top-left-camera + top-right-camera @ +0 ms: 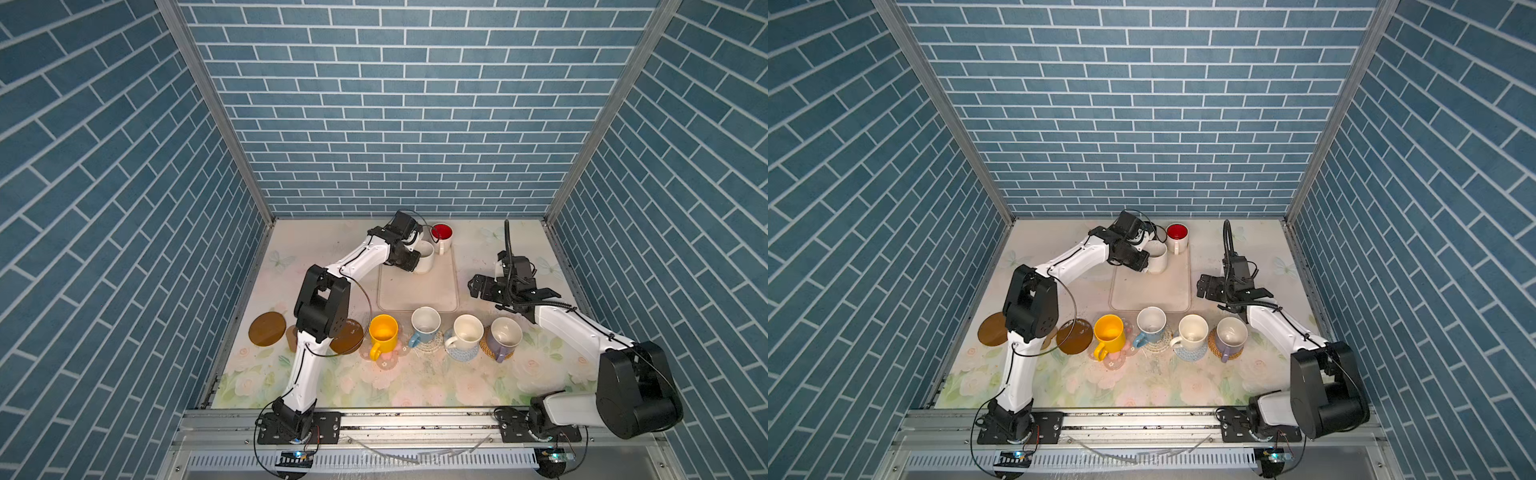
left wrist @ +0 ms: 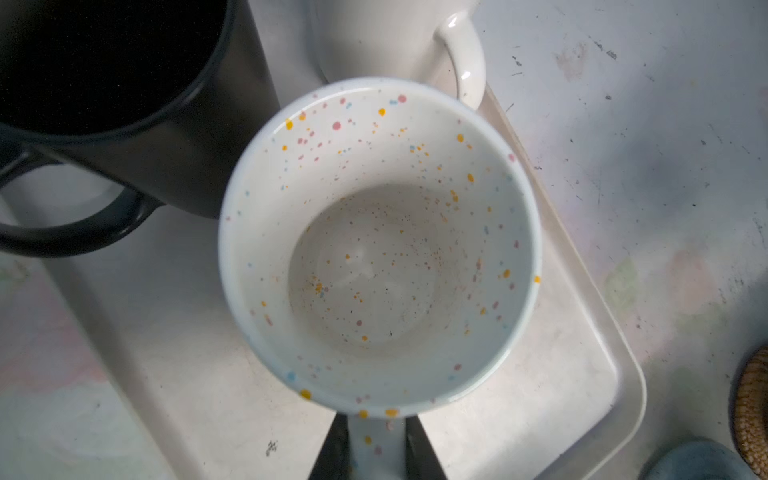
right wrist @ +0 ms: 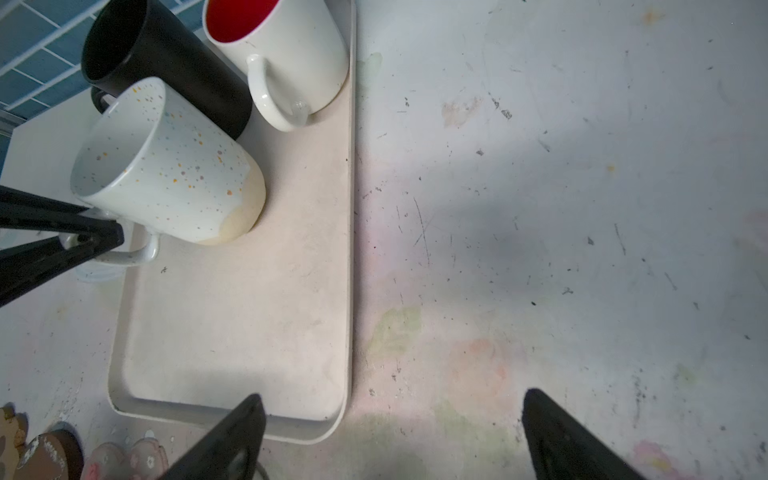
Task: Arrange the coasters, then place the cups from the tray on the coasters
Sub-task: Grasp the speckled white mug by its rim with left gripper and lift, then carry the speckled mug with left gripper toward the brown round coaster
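On the flowery surface (image 1: pixel 415 386), four cups (image 1: pixel 467 330) sit on coasters (image 1: pixel 461 354) by the near edge of the tray (image 1: pixel 415 291); three stand at its far end. The left pincer (image 2: pixel 376 451) grips the handle of the speckled cup (image 2: pixel 378 249); the right pincer (image 3: pixel 392 397) gapes empty.

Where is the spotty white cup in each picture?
In a top view: the speckled cup is at the far end of the tray, next to the red-inside mug.
In a top view: same place.
Left wrist: it fills the middle, seen from above.
Right wrist: beside the black mug, handle pinched by the left gripper.
Shared landmark: the tray, in all four.
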